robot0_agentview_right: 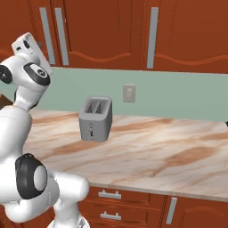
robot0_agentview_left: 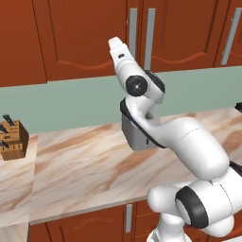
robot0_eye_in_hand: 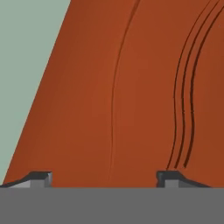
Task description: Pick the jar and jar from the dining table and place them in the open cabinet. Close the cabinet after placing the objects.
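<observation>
Wall cabinet (robot0_agentview_left: pixel 90 38): red-brown panelled doors across the top of both base views, long vertical silver bar handles (robot0_agentview_right: pixel 152 38); every door seen here sits flush
Backsplash (robot0_agentview_right: pixel 178 95): pale green band between cabinet and counter, small wall outlet (robot0_agentview_right: pixel 129 93) on it
Counter (robot0_agentview_left: pixel 85 165): beige-pink marble top with brown streaks, red-brown drawers below with silver handles
Arm: raised, hand up at the level of the cabinet doors' lower edge
Toaster (robot0_agentview_right: pixel 95 118): grey, upright on the counter, well below the hand; half hidden behind the arm in the left base view
Knife block (robot0_agentview_left: pixel 12 139): tan, at the counter's far left
Gripper (robot0_eye_in_hand: pixel 104 178): fingertips (robot0_eye_in_hand: pixel 40 178) spread wide, nothing between them; hand view looks straight onto a cabinet door panel close ahead, with its grooved moulding to the right and a wedge of green wall at the left
Contact with door: cannot tell
</observation>
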